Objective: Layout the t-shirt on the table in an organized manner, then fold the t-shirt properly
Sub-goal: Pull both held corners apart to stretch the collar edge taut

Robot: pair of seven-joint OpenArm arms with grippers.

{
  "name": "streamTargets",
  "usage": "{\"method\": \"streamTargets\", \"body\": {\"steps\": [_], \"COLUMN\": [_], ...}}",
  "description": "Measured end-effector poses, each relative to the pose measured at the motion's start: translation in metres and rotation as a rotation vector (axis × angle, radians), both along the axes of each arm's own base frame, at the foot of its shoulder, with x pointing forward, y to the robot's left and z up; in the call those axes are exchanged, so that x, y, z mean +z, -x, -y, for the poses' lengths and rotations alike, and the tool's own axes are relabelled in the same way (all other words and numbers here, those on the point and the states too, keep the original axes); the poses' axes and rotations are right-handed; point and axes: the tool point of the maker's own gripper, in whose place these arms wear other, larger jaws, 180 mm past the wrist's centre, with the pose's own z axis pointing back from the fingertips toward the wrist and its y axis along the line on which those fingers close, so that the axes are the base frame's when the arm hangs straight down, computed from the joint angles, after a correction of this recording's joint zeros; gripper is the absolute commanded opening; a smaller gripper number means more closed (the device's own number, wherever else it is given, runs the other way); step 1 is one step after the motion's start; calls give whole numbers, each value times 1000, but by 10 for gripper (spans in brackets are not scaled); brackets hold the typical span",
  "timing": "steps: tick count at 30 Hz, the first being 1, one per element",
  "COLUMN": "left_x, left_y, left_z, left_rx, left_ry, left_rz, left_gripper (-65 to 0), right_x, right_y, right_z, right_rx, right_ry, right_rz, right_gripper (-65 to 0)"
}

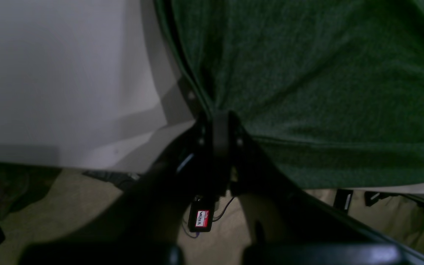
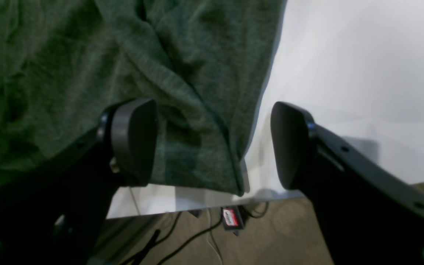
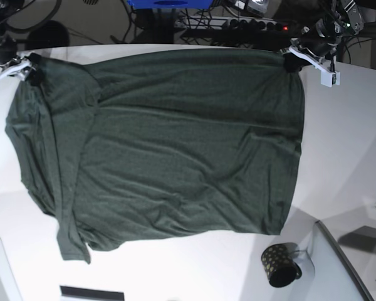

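Observation:
The dark green t-shirt (image 3: 175, 144) lies spread out on the white table (image 3: 344, 157), with wrinkles and a bunched fold along its left side. My left gripper (image 3: 292, 61) is at the shirt's far right corner. In the left wrist view the gripper (image 1: 221, 123) is shut on the t-shirt's (image 1: 307, 73) hem corner near the table's edge. My right gripper (image 3: 26, 69) is at the shirt's far left corner. In the right wrist view the gripper (image 2: 212, 143) is open, one finger (image 2: 134, 140) over the t-shirt (image 2: 87, 55) and the other over bare table (image 2: 363, 55).
A dark gold-dotted mug (image 3: 281, 263) stands near the shirt's near right corner, beside a grey tray-like panel (image 3: 344, 263). Cables and a power strip (image 3: 238, 22) lie beyond the far table edge. Floor and cables show below the edge in both wrist views.

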Motion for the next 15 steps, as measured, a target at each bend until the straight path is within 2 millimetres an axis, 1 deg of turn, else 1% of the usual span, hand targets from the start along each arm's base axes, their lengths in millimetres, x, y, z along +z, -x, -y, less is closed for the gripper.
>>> {"method": "streamTargets", "body": {"steps": [1, 3, 4, 6, 8, 9, 11, 12, 15], "left_x": [0, 0, 0, 0, 0, 0, 2, 4, 13], "left_y": [0, 0, 0, 0, 0, 0, 0, 1, 3], "left_z": [0, -1, -1, -1, -2, -3, -3, -4, -6], "left_rx": [-1, -1, -1, -2, -5, -5, -15, -24, -40], "left_ry": [-1, -1, -2, -3, -5, -6, -15, -27, -58], "left_rz": [0, -1, 0, -1, -4, -4, -8, -13, -2], "left_gripper": [-650, -650, -650, -650, -650, -650, -650, -650, -650], "right_x": [0, -1, -2, -2, -4, -4, -5, -6, -7], "right_y": [-1, -1, -1, 0, 2, 3, 5, 6, 9], "right_z": [0, 1, 0, -1, -2, -3, -3, -5, -5], "right_rx": [1, 6, 5, 7, 13, 15, 20, 21, 22], "right_ry": [0, 5, 0, -3, -9, -11, -12, -15, -15], "right_rz": [1, -6, -8, -15, -30, -36, -47, -50, -57], "right_gripper": [-231, -305, -351, -420, -455, -486, -603, -650, -636]}}
